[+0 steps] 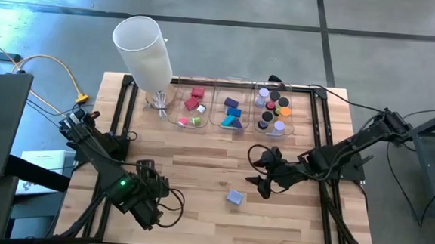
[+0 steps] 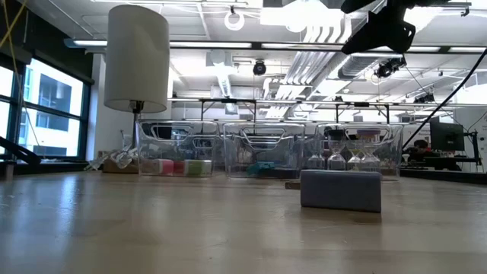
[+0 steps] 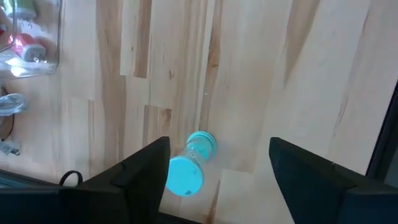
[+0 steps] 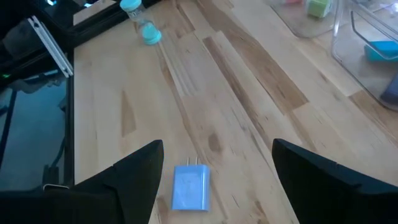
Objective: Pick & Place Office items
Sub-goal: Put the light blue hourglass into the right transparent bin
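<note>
Table (image 1: 199,174): light wood planks w/ a black frame along its edges. Broad bare stretch of wood between the two arms and the far row of bins; the near-middle strip is open too.

Tall white cylinder (image 1: 145,51) stands at the far-left corner, well beyond the left claw (image 1: 169,196).

Three clear bins (image 1: 233,108) sit side by side along the far edge, well ahead of both claws. One nearest the cylinder holds red blocks (image 1: 196,98) plus small green and pink bits; middle one holds purple and blue blocks (image 1: 232,108) and a teal piece; the third holds sand timers (image 1: 274,110) in black, orange, green, lavender.

Left arm is held high over the near-left part of the table, claw wide, nothing gripped. In the left wrist view a teal sand timer (image 3: 191,164) lies on the wood between the fingers (image 3: 140,171), close to one and apart from the other.

Right arm reaches in from the right edge, right claw (image 1: 263,174) above mid-table, wide, empty. A small lavender-blue block (image 1: 234,197) lies on the wood just below and ahead of it, between the fingers in its wrist view, not touched.

Low view: block (image 2: 340,190) flat on the table, alone, bins behind; room w/ ceiling lights, pipes, windows on one side.
</note>
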`<state>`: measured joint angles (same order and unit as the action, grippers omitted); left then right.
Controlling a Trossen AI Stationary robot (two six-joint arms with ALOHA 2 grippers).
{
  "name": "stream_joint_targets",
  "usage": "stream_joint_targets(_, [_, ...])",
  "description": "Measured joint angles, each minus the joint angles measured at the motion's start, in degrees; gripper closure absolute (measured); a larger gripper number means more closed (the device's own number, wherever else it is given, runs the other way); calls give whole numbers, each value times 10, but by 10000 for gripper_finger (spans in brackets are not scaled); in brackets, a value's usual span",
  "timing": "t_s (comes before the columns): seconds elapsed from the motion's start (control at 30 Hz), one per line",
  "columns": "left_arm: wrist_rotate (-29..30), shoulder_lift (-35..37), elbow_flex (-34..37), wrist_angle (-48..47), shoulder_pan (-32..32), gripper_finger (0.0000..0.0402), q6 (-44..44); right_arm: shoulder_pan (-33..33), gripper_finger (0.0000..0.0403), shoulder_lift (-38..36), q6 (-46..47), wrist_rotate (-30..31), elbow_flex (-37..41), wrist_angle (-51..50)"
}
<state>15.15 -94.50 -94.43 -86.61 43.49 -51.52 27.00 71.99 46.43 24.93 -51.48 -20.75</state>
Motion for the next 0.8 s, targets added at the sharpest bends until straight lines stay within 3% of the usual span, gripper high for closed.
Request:
stream_joint_targets(0.33, [0, 0, 0, 11, 46, 130, -54, 0, 114, 0, -1, 3, 0, 0])
stream_joint_targets(0.53, [2, 0, 0, -31, 73, 130, -96, 0, 114, 0, -1, 5, 0, 10])
stream_joint_targets(0.8, [24, 0, 3, -34, 94, 130, -41, 0, 114, 0, -2, 5, 0, 28])
